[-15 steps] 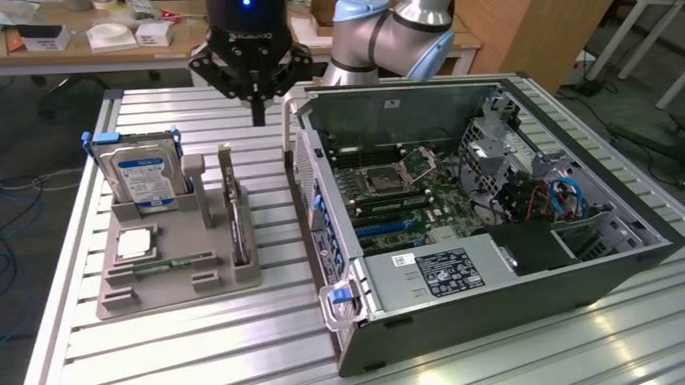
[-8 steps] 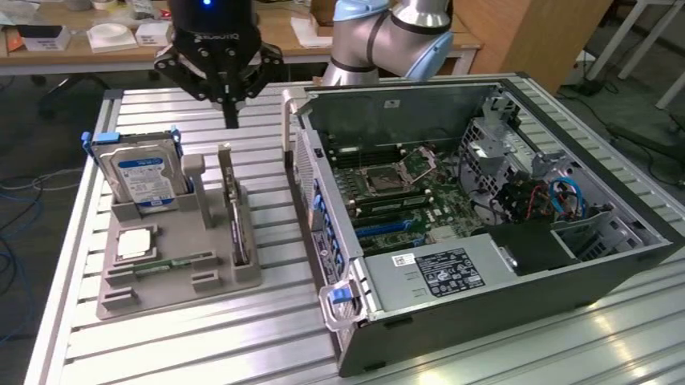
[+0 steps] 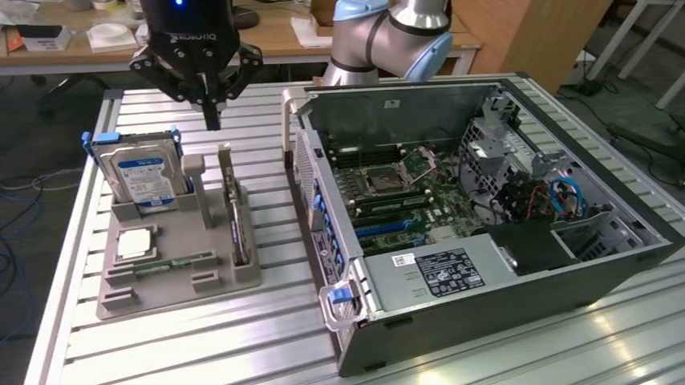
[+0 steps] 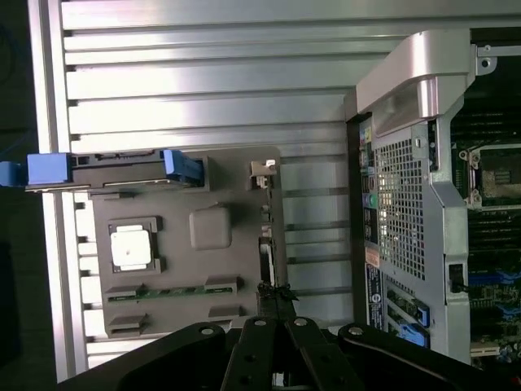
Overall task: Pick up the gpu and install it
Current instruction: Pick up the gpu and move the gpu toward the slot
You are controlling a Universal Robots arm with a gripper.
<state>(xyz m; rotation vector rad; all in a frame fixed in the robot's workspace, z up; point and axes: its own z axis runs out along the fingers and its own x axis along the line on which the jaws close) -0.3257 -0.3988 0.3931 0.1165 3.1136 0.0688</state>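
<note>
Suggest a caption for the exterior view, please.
Gripper hovers above the gpu standing in its grey holder, beside the open case.

gpu (image 4: pixel 264 248) edge-on, one end hidden behind the hand (image 4: pixel 275 290), computer case (image 4: pixel 399 204) cut off at the edge

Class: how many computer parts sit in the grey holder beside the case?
4: hard drive standing upright, gpu on edge nearest the case, processor chip lying flat and memory stick on its long edge. None seems hidden.
</note>
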